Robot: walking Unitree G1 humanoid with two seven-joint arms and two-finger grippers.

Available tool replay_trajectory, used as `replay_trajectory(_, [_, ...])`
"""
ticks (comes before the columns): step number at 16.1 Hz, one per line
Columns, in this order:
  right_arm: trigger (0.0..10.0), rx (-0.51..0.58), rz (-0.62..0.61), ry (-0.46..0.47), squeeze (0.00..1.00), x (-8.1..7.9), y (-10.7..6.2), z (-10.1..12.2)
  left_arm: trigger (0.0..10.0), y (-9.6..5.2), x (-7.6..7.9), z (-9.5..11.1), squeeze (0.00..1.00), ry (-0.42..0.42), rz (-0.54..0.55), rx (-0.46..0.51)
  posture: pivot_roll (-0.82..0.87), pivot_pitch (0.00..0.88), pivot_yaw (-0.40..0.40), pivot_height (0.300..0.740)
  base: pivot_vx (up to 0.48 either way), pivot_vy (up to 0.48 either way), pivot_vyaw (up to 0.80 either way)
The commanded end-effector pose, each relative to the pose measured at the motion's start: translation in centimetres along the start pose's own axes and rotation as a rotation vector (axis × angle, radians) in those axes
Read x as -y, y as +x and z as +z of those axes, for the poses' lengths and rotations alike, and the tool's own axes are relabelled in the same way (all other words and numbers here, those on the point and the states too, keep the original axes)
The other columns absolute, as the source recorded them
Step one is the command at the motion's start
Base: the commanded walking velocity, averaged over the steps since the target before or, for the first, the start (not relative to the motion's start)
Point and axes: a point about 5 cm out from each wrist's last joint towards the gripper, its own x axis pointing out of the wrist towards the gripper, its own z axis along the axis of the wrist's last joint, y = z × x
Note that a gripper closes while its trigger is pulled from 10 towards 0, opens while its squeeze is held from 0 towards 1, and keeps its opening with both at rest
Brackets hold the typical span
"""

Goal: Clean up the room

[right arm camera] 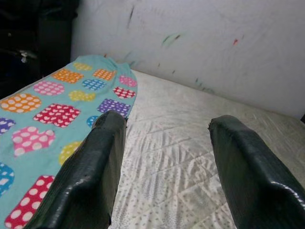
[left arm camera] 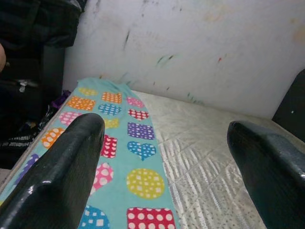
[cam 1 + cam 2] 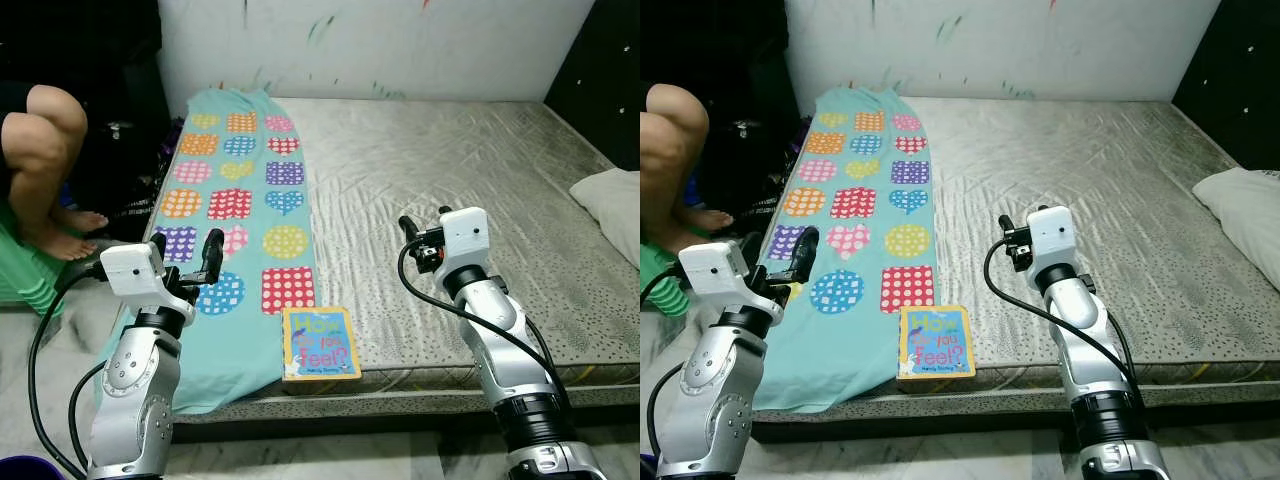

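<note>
Head views, looking forward and down: a bare grey quilted mattress (image 3: 450,170) runs from the near edge to a paint-streaked white wall (image 3: 380,40) at the far end. Along the mattress's left side lies a long turquoise blanket (image 3: 240,200) printed with dotted hearts, circles and squares in many colours; its near end hangs over the mattress's front edge. Just right of that near end, at the front edge of the mattress, a children's board book (image 3: 321,343) lies flat, cover up, its left edge touching or overlapping the blanket. A white pillow (image 3: 612,205) rests at the far right of the mattress.

My left fingers (image 3: 200,262) are held raised over the near left part of the blanket, spread apart and grasping nothing; the left wrist view shows both black fingers (image 2: 57,181) with a wide gap between them, facing the blanket and the wall. My right fingers (image 3: 425,232) hover above the middle of the mattress, right of and farther than the book, likewise released and empty; the right wrist view shows the pair (image 1: 95,171) parted over grey quilting.

At the far left, beside the bed, a person's bent knee (image 3: 45,120) and bare feet (image 3: 70,235) are visible.
</note>
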Motion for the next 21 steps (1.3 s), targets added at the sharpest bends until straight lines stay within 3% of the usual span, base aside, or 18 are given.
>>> replay_trajectory(1, [10.0, 0.012, -0.003, -0.009, 0.00, 0.2, 0.1, 0.2, 10.0, 0.1, 0.2, 0.5, 0.00, 0.001, -0.021, 0.026, -0.05, 0.000, -0.036, 0.740, 0.315, 0.000, 0.00])
replay_trajectory(14, [10.0, 0.011, -0.010, -0.011, 0.00, 0.2, 0.0, 0.1, 10.0, 0.0, 0.0, 0.3, 0.00, 0.013, -0.019, 0.009, -0.05, 0.000, -0.032, 0.740, 0.347, 0.000, 0.00])
replay_trajectory(17, [10.0, 0.010, -0.010, -0.014, 0.00, 0.3, 0.0, 0.0, 10.0, 0.1, -0.9, -0.1, 0.00, 0.023, 0.059, -0.018, -0.05, 0.000, -0.031, 0.740, 0.000, 0.000, 0.00])
replay_trajectory(21, [10.0, 0.012, -0.009, -0.017, 0.00, 0.4, 0.2, 0.1, 10.0, 0.2, -1.1, -0.2, 0.00, 0.025, 0.077, -0.020, -0.04, 0.000, -0.035, 0.740, 0.000, 0.000, 0.00])
